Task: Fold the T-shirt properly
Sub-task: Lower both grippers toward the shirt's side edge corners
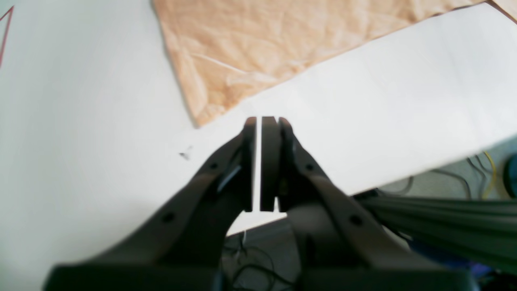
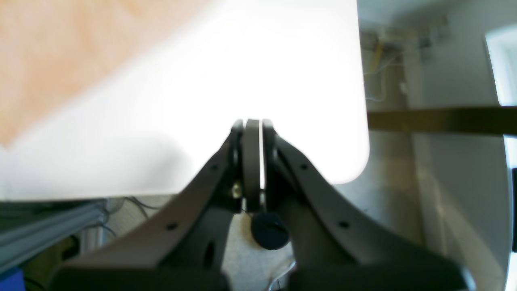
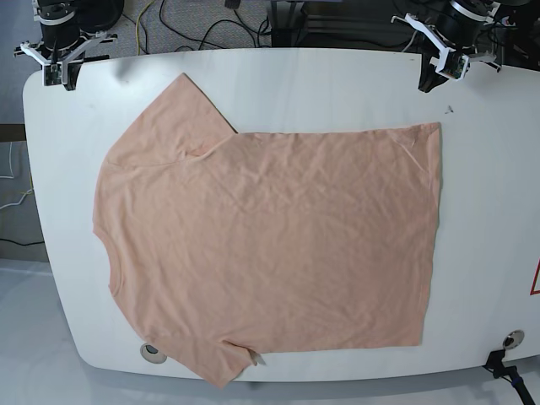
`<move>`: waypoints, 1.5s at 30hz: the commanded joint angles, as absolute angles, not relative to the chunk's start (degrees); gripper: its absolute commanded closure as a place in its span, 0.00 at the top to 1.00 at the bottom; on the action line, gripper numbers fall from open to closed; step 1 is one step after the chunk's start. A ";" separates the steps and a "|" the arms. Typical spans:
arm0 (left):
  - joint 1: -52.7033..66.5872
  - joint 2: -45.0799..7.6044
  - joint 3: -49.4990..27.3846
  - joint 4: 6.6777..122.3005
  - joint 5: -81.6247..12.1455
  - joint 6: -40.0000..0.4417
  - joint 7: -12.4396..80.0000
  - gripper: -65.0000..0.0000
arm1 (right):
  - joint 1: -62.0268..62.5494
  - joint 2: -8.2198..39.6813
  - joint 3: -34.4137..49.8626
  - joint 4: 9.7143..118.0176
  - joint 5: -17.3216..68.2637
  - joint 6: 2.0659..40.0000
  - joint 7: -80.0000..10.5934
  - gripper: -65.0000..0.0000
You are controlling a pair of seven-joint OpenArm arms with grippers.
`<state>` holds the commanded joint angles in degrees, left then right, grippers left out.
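Note:
The peach T-shirt (image 3: 270, 245) lies spread flat on the white table (image 3: 337, 84), collar toward the base view's left and hem toward its right, lightly wrinkled. One sleeve points to the far edge, the other hangs at the near edge. My left gripper (image 3: 429, 83) hovers shut and empty over bare table, just beyond the shirt's far hem corner (image 1: 198, 121). In the left wrist view its fingertips (image 1: 259, 119) stand almost together. My right gripper (image 3: 66, 80) is shut and empty at the table's far left corner, apart from the shirt (image 2: 52, 52); in its wrist view the tips (image 2: 252, 121) meet.
Cables (image 3: 194, 25) lie on the floor behind the table. A small dark speck (image 1: 185, 154) marks the table near the left gripper. Round grommets (image 3: 152, 351) sit at the near edge, one at each corner. A red line (image 3: 535, 278) shows at the right edge.

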<state>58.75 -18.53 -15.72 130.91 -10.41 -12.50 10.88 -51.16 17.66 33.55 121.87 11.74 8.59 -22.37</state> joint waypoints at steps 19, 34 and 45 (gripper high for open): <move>52.30 -18.30 -17.36 129.98 -8.69 -13.18 8.02 0.50 | -42.43 20.92 38.76 118.30 11.66 13.34 -25.80 0.22; 46.72 -21.38 -14.48 121.34 -6.13 -6.85 11.70 0.49 | -42.09 24.15 36.19 109.55 8.50 12.88 -24.91 0.23; 36.67 -21.45 -14.42 122.74 -12.76 -15.48 18.08 0.43 | -40.47 23.83 35.79 110.66 8.22 12.92 -25.03 0.21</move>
